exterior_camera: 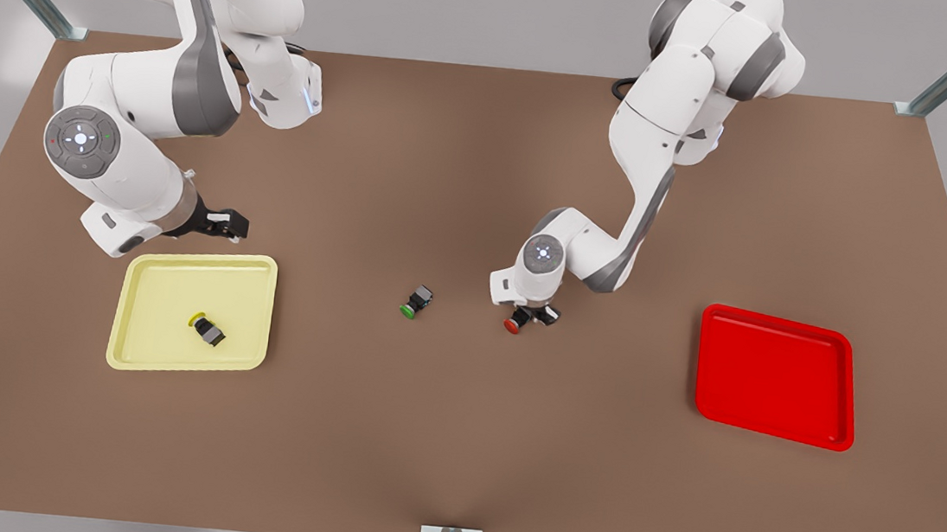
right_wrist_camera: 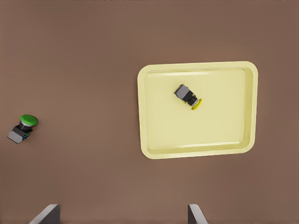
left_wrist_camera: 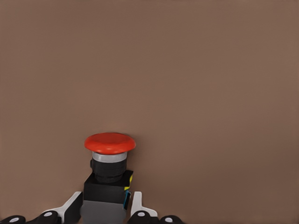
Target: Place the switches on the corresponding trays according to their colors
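Yellow switch, lying in yellow tray, cap up-left, right gripper above, spread, empty; red switch, on table mid-scene, long axis and cap toward the front view's lower left, left gripper closed across its boxy body—light, rigid, smooth; red tray vacant.

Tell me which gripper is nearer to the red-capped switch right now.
Left. The left gripper straddles the red-capped switch body on the table. The right gripper, open, hangs above the yellow tray's far edge, well off toward the front view's left.
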Controlling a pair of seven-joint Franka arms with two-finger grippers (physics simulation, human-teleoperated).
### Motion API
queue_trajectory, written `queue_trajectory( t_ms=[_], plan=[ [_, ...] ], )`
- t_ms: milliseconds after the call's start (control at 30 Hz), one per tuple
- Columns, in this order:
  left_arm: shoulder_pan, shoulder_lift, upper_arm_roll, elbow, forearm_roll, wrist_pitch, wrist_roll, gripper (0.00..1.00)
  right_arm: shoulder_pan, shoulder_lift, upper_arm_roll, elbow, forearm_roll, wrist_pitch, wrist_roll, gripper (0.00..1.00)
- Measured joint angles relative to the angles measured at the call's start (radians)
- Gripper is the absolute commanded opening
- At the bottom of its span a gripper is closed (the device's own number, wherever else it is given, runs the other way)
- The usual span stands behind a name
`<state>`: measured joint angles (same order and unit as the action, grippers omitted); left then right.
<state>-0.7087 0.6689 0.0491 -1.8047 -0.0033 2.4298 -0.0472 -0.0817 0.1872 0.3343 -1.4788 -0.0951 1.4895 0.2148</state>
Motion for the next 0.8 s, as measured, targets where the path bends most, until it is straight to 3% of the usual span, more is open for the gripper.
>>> queue_trajectory(
  t_ms=[433,667,800],
  plan=[
    [-0.005,-0.025,-0.001,0.015,0.042,-0.013,-0.009,0.46,0.000,0.000,0.000,0.001,0.002,0.000,0.000,1.00],
    [0.088,-0.227,-0.002,-0.001,0.067,-0.167,-0.005,0.46,0.001,0.000,0.000,-0.001,0.002,-0.005,-0.001,1.00],
    [0.222,-0.372,-0.002,-0.104,0.071,-0.222,0.015,0.46,0.001,0.000,0.001,-0.002,0.002,-0.003,0.000,1.00]
  ],
)
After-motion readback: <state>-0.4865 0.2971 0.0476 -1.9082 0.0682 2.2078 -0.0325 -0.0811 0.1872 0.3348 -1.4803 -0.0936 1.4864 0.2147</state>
